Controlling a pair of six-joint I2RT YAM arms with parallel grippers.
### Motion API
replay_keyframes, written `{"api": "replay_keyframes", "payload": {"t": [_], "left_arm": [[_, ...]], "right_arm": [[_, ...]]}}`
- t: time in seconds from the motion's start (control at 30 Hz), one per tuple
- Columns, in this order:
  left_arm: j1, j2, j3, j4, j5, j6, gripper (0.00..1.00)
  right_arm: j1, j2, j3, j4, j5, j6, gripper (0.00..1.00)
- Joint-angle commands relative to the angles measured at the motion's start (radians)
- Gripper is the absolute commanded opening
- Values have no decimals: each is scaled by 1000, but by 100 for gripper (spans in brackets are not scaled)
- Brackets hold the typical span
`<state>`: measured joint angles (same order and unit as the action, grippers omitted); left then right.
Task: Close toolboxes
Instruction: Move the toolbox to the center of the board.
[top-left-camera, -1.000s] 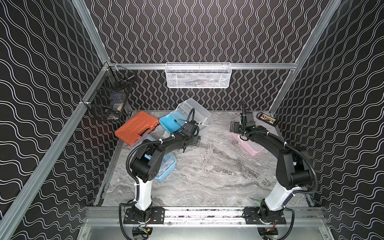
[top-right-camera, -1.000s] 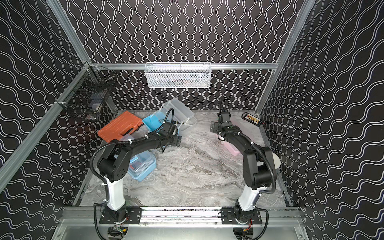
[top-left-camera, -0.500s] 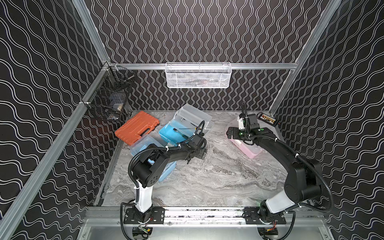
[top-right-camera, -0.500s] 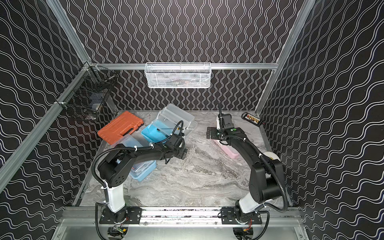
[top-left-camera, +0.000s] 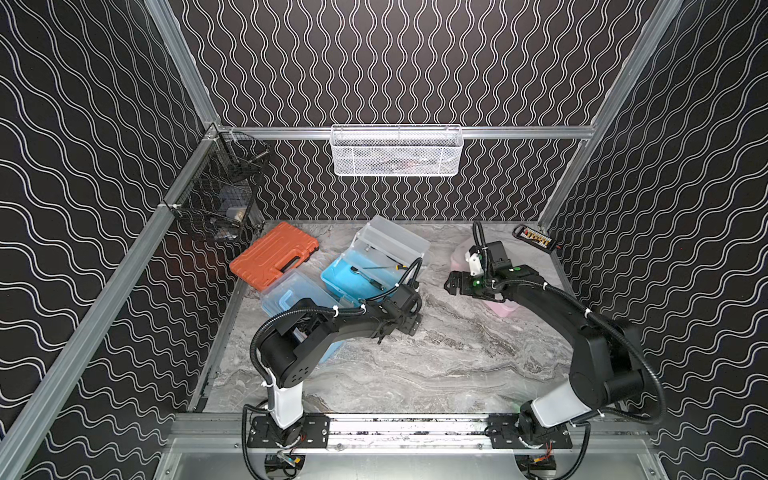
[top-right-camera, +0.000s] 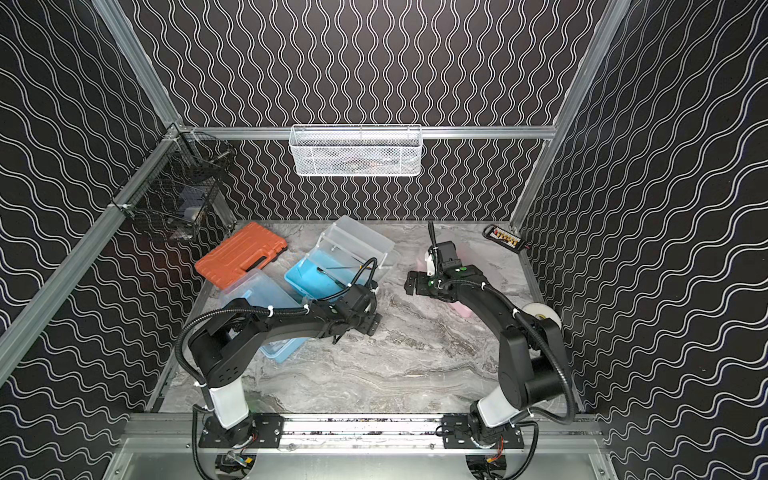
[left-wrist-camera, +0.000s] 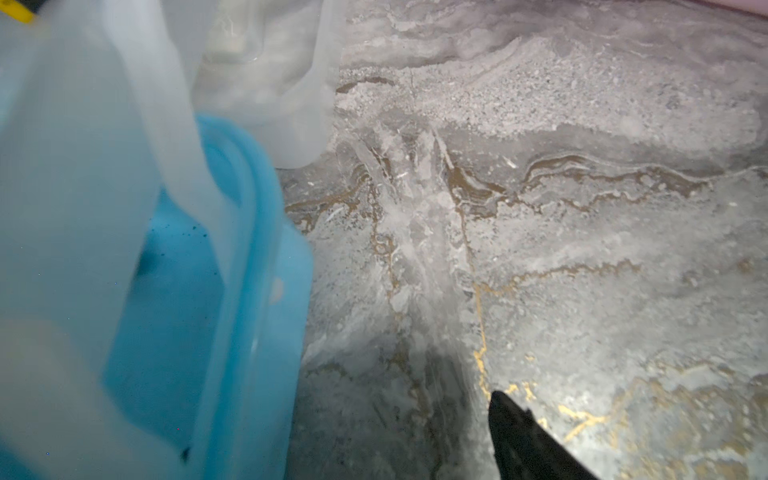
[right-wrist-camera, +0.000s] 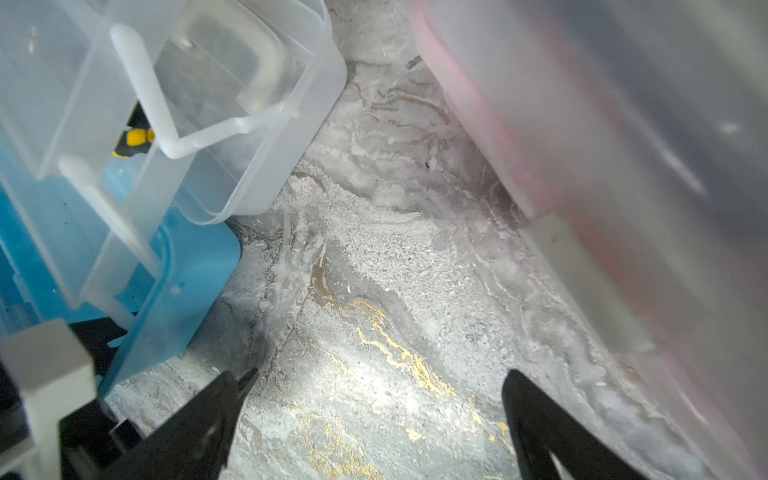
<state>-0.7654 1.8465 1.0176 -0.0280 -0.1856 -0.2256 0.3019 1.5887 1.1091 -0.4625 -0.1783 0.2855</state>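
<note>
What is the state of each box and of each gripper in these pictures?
Middle blue toolbox: open, clear lid raised.
Near blue toolbox: lid down.
Pink toolbox: lid seems down, but it is mostly hidden and blurred.
Orange case: shut, lying flat.
Left gripper: open.
Right gripper: open, nothing between its fingers.

walls (top-left-camera: 415, 62): black, white wavy lines
tabletop (top-left-camera: 436, 365): grey marble veining, gold streaks between the fingers (right-wrist-camera: 536, 415) of the right gripper (right-wrist-camera: 382, 372)
fingers: black
open toolbox (top-left-camera: 353, 276): light blue base, clear frosted lid, outside one finger
pink toolbox (top-left-camera: 503, 309): pink base, cloudy lid, outside the other finger
second toolbox (top-left-camera: 286, 293): light blue under clear lid
screwdriver handle (right-wrist-camera: 133, 139): yellow and black
hard case (top-left-camera: 274, 255): orange, ribbed, black handle
mesh basket (top-left-camera: 395, 151): white
wire basket (top-left-camera: 224, 195): black
</note>
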Motion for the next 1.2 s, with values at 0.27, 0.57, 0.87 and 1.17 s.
{"api": "replay_keyframes", "payload": {"t": [0.27,0.57,0.87,1.17], "left_arm": [[-90,-27,-68,4,146,45,88],[-158,-73,-138,35,182,78,88],[-187,-116,-187,-8,241,134,87],[-190,-170,-237,-12,311,180,86]], "right_arm": [[-40,156,159,22,109,3,99],[-164,205,217,30,23,-4,99],[-178,146,155,15,-68,13,97],[-170,41,75,12,-127,25,91]]}}
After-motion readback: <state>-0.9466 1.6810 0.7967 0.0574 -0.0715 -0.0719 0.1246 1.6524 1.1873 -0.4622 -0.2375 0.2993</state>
